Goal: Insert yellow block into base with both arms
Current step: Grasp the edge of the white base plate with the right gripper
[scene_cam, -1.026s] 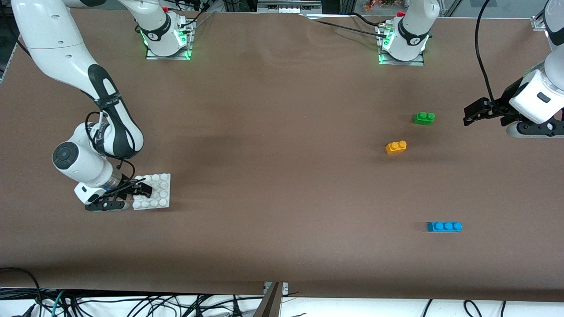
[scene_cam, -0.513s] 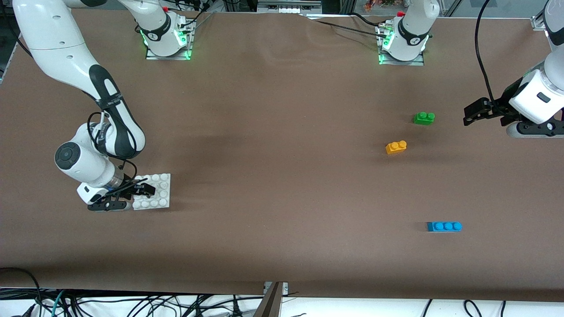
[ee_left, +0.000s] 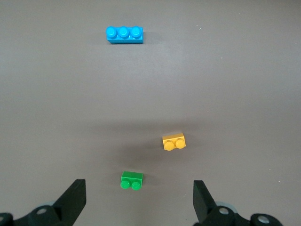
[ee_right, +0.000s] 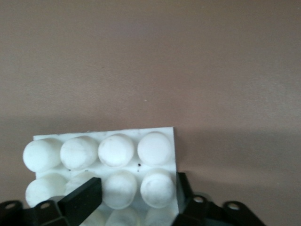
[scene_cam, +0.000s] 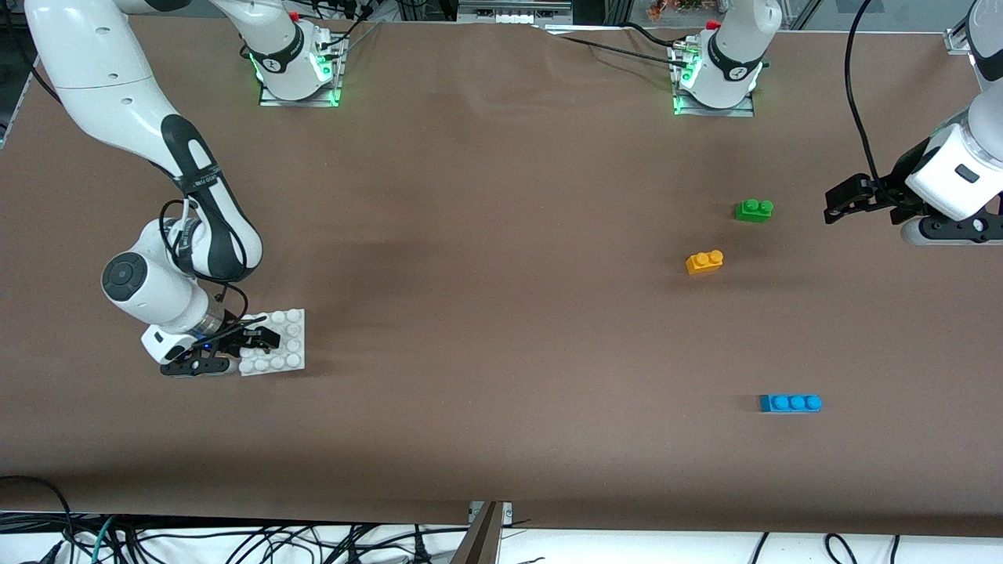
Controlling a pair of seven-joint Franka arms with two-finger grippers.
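The yellow block (scene_cam: 704,262) lies on the brown table toward the left arm's end; it also shows in the left wrist view (ee_left: 174,141). The white base (scene_cam: 286,345) lies toward the right arm's end. My right gripper (scene_cam: 258,338) is down on the base's edge. In the right wrist view (ee_right: 134,188) one finger sits among the base's (ee_right: 113,150) studs and the other against its side edge, gripping two stud columns. My left gripper (scene_cam: 837,202) hangs open and empty over the table beside the green brick, apart from the yellow block; its fingers (ee_left: 75,200) stand wide.
A green two-stud brick (scene_cam: 754,210) lies a little farther from the front camera than the yellow block, also in the left wrist view (ee_left: 132,180). A blue three-stud brick (scene_cam: 790,403) lies nearer the camera, also in the left wrist view (ee_left: 124,34).
The right arm and its gripper have shifted slightly toward the table's middle, and the base has shifted a little with them. The left arm has not moved.
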